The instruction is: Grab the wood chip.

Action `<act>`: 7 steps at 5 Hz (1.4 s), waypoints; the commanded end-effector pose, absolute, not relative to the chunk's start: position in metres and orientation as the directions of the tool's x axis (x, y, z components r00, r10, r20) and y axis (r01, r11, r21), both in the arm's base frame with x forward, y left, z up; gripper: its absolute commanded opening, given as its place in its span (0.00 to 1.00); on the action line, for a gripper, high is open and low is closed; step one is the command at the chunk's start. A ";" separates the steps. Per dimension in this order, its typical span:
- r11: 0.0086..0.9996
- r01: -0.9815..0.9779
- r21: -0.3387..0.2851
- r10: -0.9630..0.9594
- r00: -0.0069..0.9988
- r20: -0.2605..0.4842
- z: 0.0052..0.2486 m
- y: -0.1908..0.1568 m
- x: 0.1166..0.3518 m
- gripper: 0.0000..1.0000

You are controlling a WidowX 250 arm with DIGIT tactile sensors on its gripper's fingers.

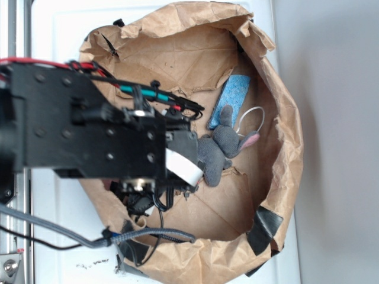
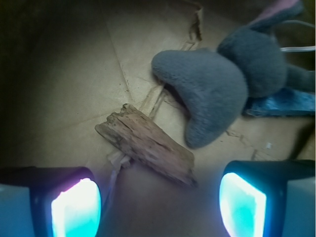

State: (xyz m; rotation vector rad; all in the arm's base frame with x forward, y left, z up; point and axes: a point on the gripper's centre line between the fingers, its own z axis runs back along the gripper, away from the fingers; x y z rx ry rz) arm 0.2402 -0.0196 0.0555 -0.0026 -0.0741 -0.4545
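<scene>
the gripper (image 2: pixel 158 202) hung released, jaws spread wide and empty. the wood chip (image 2: pixel 146 143) lay flat on the paper just ahead, between the jaws, ungrasped. descent and closing remained.

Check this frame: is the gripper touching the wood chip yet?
Apart. The wrist view shows the wood chip lying between and beyond the open gripper, clear of both fingers.

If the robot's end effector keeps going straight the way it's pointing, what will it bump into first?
Probably the wood chip. In the wrist view it lies on the brown paper between the open end effector fingers. The grey plush toy sits farther on. Depth is hard to judge.
</scene>
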 end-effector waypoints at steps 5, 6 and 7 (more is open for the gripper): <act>0.865 0.485 0.131 -0.497 0.863 0.089 0.034 -0.031 0.286 1.00; 0.877 0.458 0.145 -0.474 0.874 0.106 0.033 -0.029 0.288 0.63; 0.887 0.443 0.127 -0.457 0.882 0.116 0.038 -0.028 0.289 0.00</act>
